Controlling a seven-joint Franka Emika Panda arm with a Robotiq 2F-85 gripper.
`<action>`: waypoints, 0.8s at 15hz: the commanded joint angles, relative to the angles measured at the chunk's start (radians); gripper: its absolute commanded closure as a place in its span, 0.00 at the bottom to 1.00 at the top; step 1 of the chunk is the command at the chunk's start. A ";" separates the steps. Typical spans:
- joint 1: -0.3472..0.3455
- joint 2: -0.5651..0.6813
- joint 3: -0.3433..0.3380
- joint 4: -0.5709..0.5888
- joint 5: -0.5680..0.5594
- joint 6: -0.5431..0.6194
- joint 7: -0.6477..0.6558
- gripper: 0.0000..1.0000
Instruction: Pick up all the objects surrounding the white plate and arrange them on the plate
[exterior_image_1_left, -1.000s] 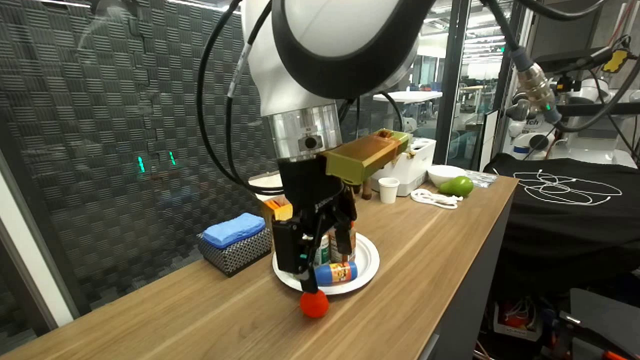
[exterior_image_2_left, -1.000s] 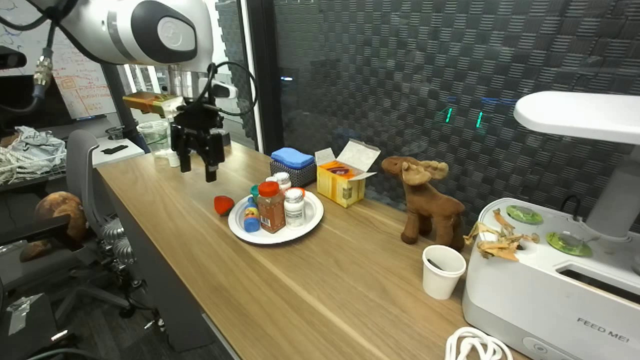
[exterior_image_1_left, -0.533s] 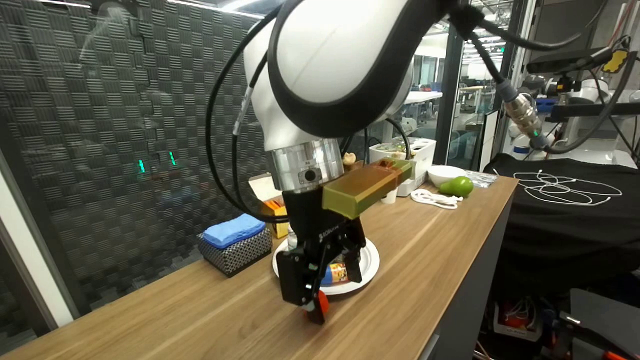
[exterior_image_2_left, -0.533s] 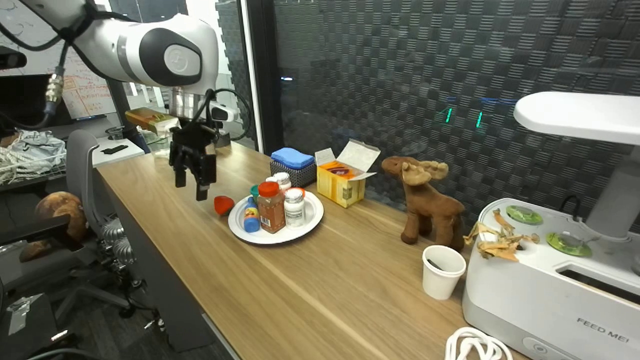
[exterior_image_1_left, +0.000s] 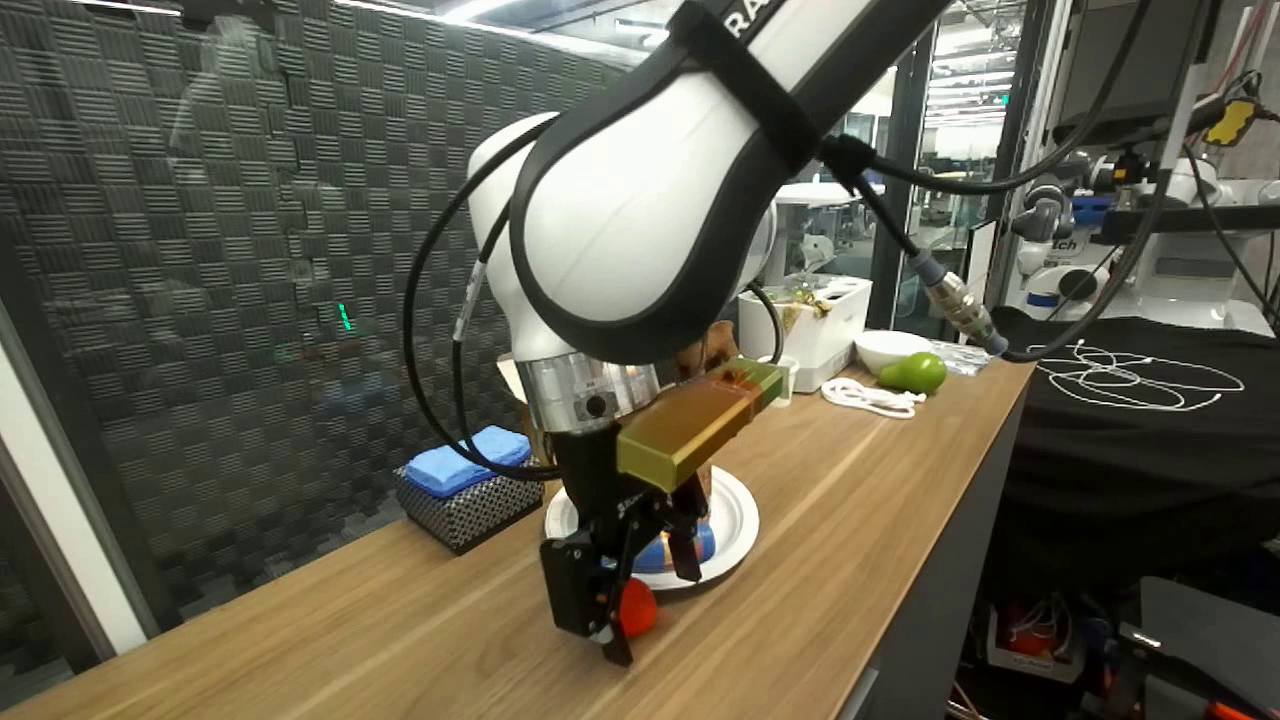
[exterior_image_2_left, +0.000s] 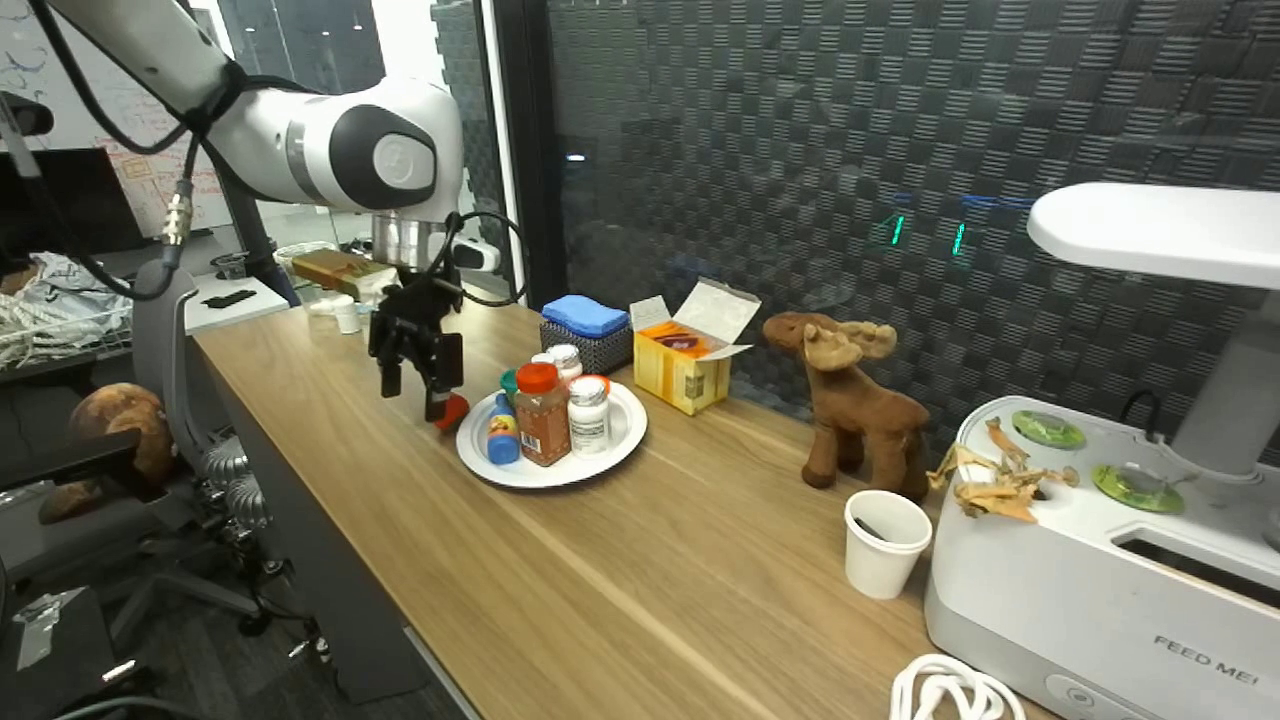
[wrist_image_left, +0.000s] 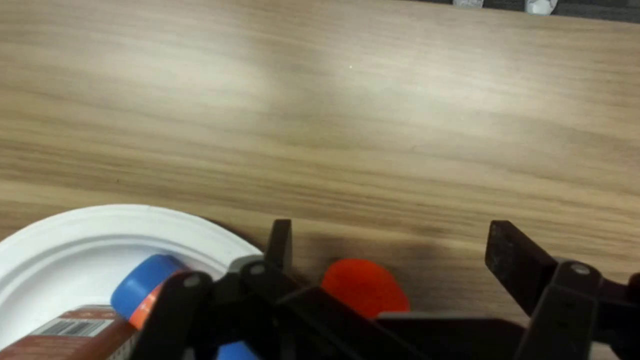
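The small red piece lies on the wooden table beside the white plate. It also shows in an exterior view and in the wrist view, partly hidden by a finger. My gripper is open and empty. It is low over the table, with the red piece between its spread fingers, nearer the finger on the plate side. On the plate are a blue bottle, a red-capped brown jar and a white bottle. A green cap and a white-capped bottle show behind them.
A patterned box with a blue cloth and an open yellow box stand behind the plate by the wall. A plush moose, a white cup and a white planter stand further along. The table's long edge is opposite the wall.
My gripper has come down and moved to the red piece, so that its open fingers now stand around it. The red piece, the plate and the bottles have not moved.
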 joint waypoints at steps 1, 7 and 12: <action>0.024 0.041 -0.014 0.068 -0.030 0.014 -0.010 0.00; 0.024 0.050 -0.023 0.093 -0.040 0.006 -0.006 0.39; 0.025 0.048 -0.037 0.092 -0.051 -0.005 -0.004 0.79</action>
